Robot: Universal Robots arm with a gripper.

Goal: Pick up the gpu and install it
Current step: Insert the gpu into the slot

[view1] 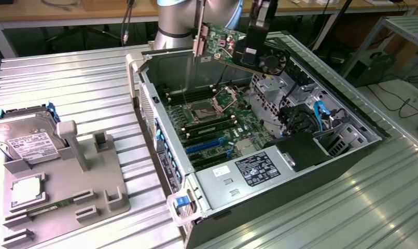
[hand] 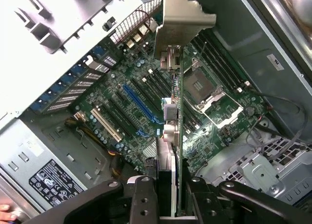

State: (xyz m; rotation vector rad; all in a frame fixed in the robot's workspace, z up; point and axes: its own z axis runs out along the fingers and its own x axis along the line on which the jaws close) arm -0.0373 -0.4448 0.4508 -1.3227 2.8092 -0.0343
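Right now the black, angular gripper (view1: 250, 41) is clamping the gpu (view1: 221, 42), holding it in the air above the far end of the open computer case (view1: 292, 199); the card is showing as a thin, flat green board with a round black fan (view1: 271, 62) on one face and a long silver bracket (view1: 197, 36) hanging down at the end nearer the exterior view's left. Seen from the wrist, the matte black fingers (hand: 144, 199) are pressing on both faces of the card, which is running edge-on away from the camera; its bracket (hand: 183, 14) is gleaming as bare folded sheet metal. Below it, the green motherboard (view1: 223, 129) is lying flat inside the case, dense with small parts, a blue slot (hand: 139, 104) and a square metal socket frame (hand: 207, 90). Over at the exterior view's left, a boxy silver hard drive (view1: 26, 137) is resting in a grey moulded fixture (view1: 70, 192) on the ribbed metal table (view1: 78, 78).
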